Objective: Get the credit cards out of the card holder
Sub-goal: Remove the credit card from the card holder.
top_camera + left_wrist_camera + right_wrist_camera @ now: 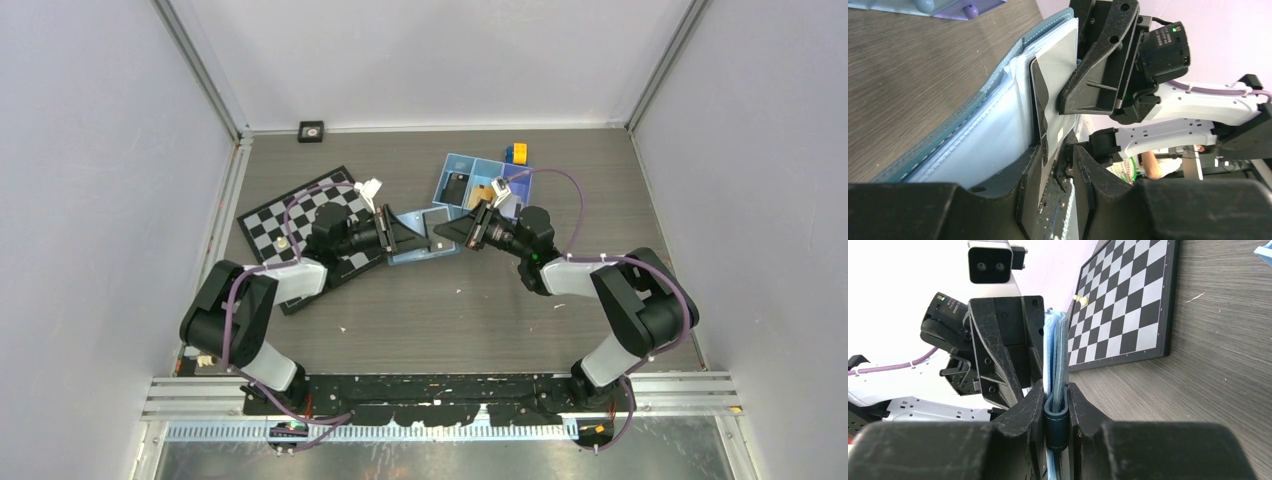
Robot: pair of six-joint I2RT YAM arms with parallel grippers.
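A flat light-blue two-panel card holder (988, 135) is held at the middle of the brown wood-grain table (450, 310), between the two arms. Its 9 o'clock edge is beside the left gripper (1055, 150), whose fingers are part open. Its 3 o'clock edge is pinched by the right gripper (1057, 390), the fingers nearly together with only the folded, stitched blue edge between them. In the right wrist view the holder is seen edge-on and upright. Whether it touches the tabletop cannot be told.

In the left wrist view the holder is spread partly open. A thin silvery grey plastic card (1058, 75) is seen standing inside it, partly out of an inner pocket. The card's far edge is covered by a finger of the right gripper.

A light-blue three-compartment plastic tray (470, 160) is set at 1 o'clock from the holder, just beside the right gripper. A thin black card (457, 188) lies in its left compartment. A thin orange-tan card (482, 194) lies in the middle compartment.

A black-and-white chessboard (290, 220) lies at 9 o'clock from the holder, partly covered by the left arm.
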